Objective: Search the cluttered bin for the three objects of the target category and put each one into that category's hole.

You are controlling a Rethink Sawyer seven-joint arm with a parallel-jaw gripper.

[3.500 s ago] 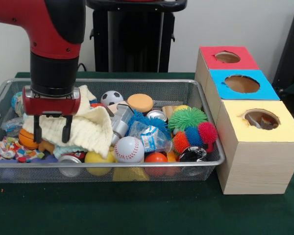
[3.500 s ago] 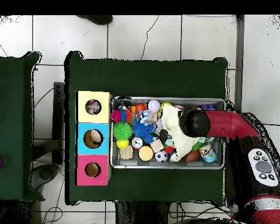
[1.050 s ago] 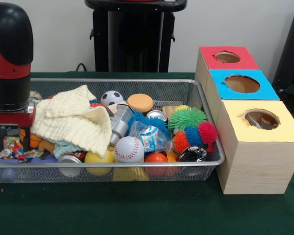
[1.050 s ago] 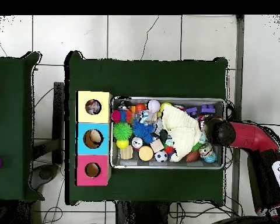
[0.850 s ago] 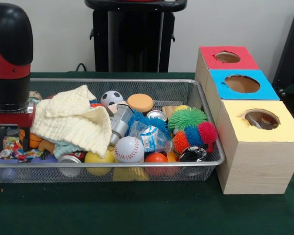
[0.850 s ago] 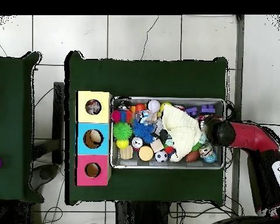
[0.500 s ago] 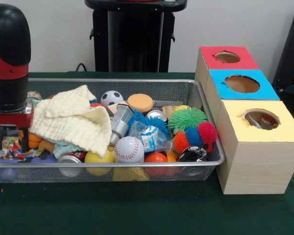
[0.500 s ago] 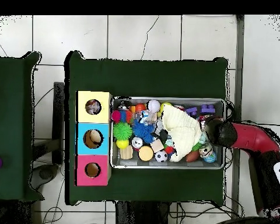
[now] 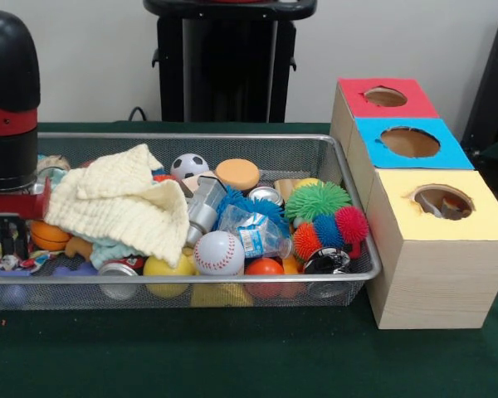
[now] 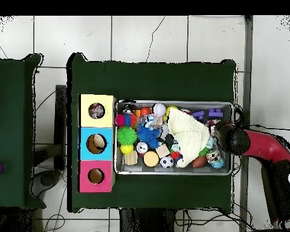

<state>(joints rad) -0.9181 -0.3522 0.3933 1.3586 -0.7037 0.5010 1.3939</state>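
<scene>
Red and black arm's gripper (image 9: 8, 240) low at the left end of the silver wire-mesh bin (image 9: 232, 139).
Beside the cream knitted cloth (image 9: 120, 203); its fingers are closed or closing.

A wire-mesh bin (image 9: 349, 232) crammed with toys beside 3 coloured hole-boxes (image 9: 407, 143).

Red and black arm (image 9: 8, 108) standing upright at the left end of the wire bin (image 9: 232, 141), wrist pointing straight down. Gripper (image 9: 7, 240) sunk low inside that end of the bin, just past the rim. Fingers closed or closing.
</scene>
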